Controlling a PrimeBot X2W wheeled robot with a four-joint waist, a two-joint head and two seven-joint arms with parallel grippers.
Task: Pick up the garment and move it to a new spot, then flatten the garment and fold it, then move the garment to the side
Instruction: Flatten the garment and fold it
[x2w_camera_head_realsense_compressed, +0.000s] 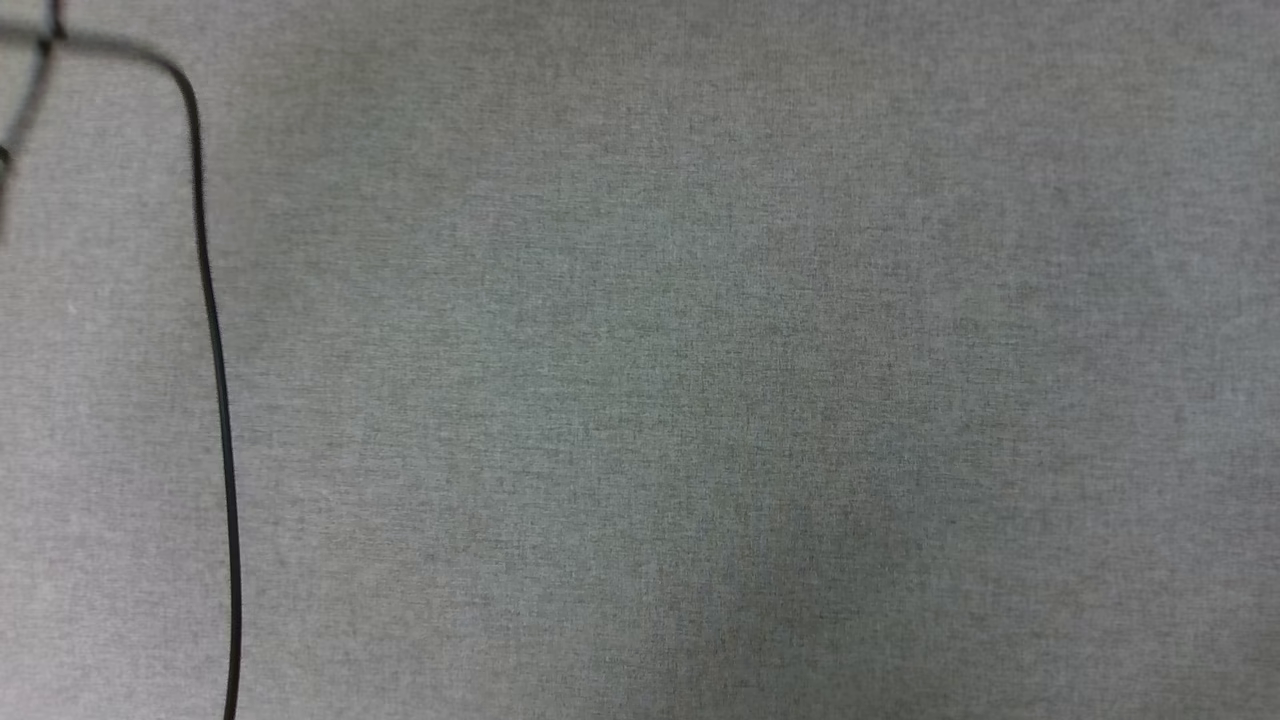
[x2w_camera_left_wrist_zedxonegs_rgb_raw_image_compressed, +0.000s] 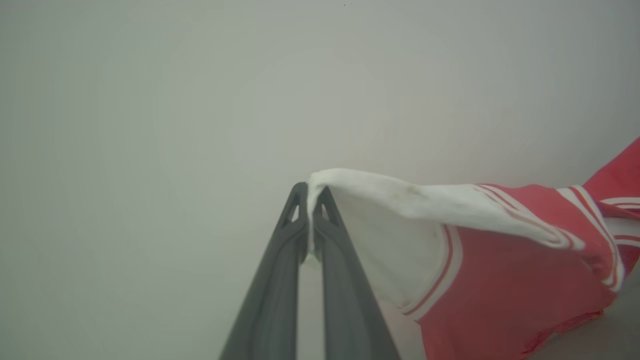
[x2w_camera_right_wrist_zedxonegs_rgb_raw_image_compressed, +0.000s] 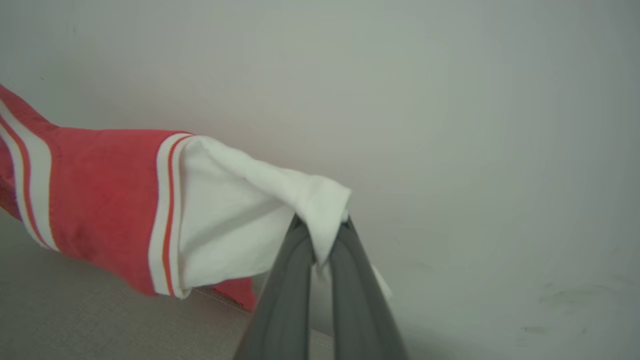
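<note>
The left tool (x2w_camera_left_wrist_zedxonegs_rgb_raw_image_compressed: 311, 192) and right tool (x2w_camera_right_wrist_zedxonegs_rgb_raw_image_compressed: 320, 225) each pinch only a white sleeve tip of the garment (x2w_camera_right_wrist_zedxonegs_rgb_raw_image_compressed: 105, 190), which hangs between them above the grey bench (x2w_camera_right_wrist_zedxonegs_rgb_raw_image_compressed: 75, 320). Either thin bite could slip, dropping one side crumpled.

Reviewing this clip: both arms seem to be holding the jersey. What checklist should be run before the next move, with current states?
1. left gripper shut on the garment at a white sleeve: ok.
2. right gripper shut on the opposite sleeve: ok.
3. The hem lifted off the grey surface: cannot tell; it hangs close in both wrist views.
4. Fabric untwisted between the grips: cannot tell.
5. black cable away from the placing spot: cannot tell; it lies at the head view's left.
</note>
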